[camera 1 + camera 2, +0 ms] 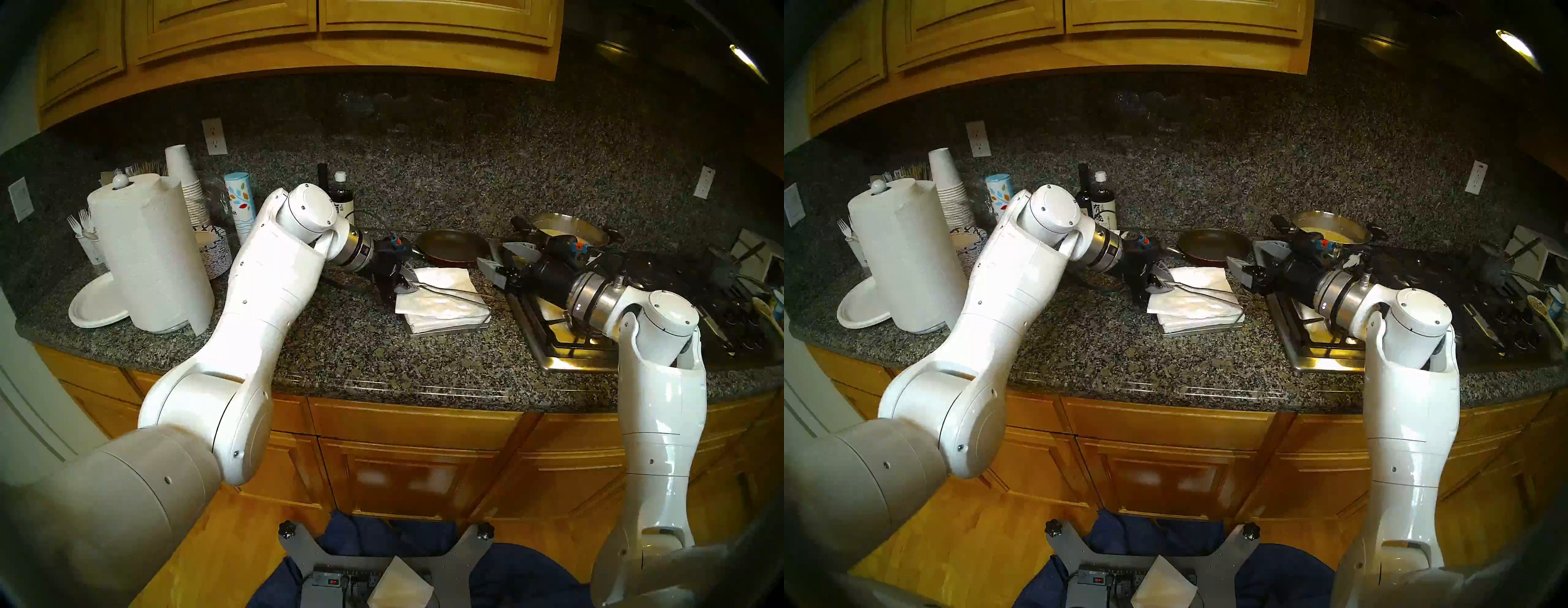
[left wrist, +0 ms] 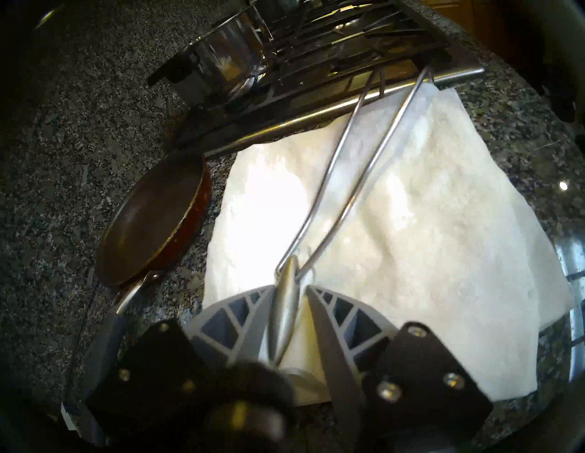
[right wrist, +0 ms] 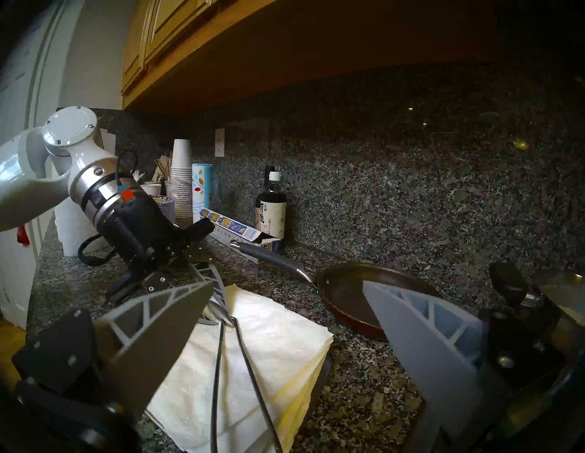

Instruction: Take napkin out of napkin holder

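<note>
The napkin holder (image 1: 445, 330) is a flat silver tray holding a stack of white napkins. The top napkin (image 1: 439, 302) lies crinkled and askew on the stack; it also shows in the left wrist view (image 2: 411, 237) and the right wrist view (image 3: 278, 341). My left gripper (image 1: 405, 285) is shut on the leaf-shaped weight (image 2: 286, 300) at the end of the wire arm (image 2: 348, 158), at the stack's left edge. The wire casts an offset shadow on the napkin. My right gripper (image 1: 502, 259) is open and empty, just right of the stack, over the stove's edge.
A dark frying pan (image 1: 452, 246) sits right behind the holder. The steel stove (image 1: 560, 339) with a pot (image 1: 568, 231) is to the right. A paper towel roll (image 1: 148, 254), cups, plates and bottles (image 1: 341, 197) stand at the left and back.
</note>
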Robot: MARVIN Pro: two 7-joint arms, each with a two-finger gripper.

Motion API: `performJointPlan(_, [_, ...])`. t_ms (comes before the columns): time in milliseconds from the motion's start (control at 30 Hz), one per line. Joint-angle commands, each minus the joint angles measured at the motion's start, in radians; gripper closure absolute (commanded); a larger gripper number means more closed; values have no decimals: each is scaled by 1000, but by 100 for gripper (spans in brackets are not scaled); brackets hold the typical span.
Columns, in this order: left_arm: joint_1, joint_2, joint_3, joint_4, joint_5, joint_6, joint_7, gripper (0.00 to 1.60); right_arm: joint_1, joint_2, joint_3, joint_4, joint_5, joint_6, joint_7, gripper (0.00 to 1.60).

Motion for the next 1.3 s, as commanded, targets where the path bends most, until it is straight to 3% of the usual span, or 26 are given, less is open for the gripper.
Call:
performJointPlan(0, [-55, -15, -15, -18, -17, -3, 0, 93, 20, -1, 5, -33, 7, -5, -1, 0])
performJointPlan(567, [-73, -10, -13, 25, 5, -21, 2, 73, 14, -7, 8, -44, 7, -3, -2, 0])
performJointPlan(600, [-75, -9, -13, 27, 5, -22, 2, 61, 14, -7, 8, -44, 7, -3, -1, 0])
performJointPlan(633, [-77, -8, -11, 28, 8, -22, 2, 60, 14, -7, 8, -44, 7, -4, -1, 0])
performJointPlan(767, [-81, -7, -11, 34, 7, -25, 2, 72, 14, -8, 9, -44, 7, -4, -1, 0])
performJointPlan(900, [-81, -5, -11, 39, 7, -28, -2, 95, 15, -8, 9, -43, 7, -5, 0, 0])
performJointPlan(1067, [-79, -3, -9, 39, 8, -28, -9, 97, 16, -8, 9, -43, 7, -6, 0, 0])
performJointPlan(1267, [-75, 1, -2, 40, 12, -29, -24, 87, 17, -9, 8, -42, 7, -6, 0, 0])
